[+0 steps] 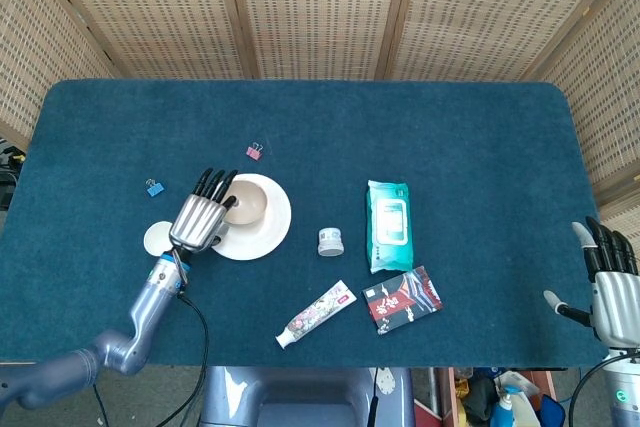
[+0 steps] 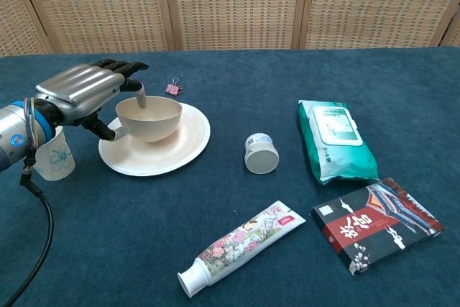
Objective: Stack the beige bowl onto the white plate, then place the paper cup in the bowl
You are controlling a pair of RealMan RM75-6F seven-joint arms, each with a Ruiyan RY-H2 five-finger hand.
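While the left hand grips the beige bowl by its near-left rim, fingers hooked over the edge and thumb under the side, the bowl sits on the white plate in the left half of the chest view. Just left of the plate, the paper cup stands upright on the blue table, partly hidden by the forearm. At the head view's lower right corner, the right hand holds nothing, fingers straight and apart.
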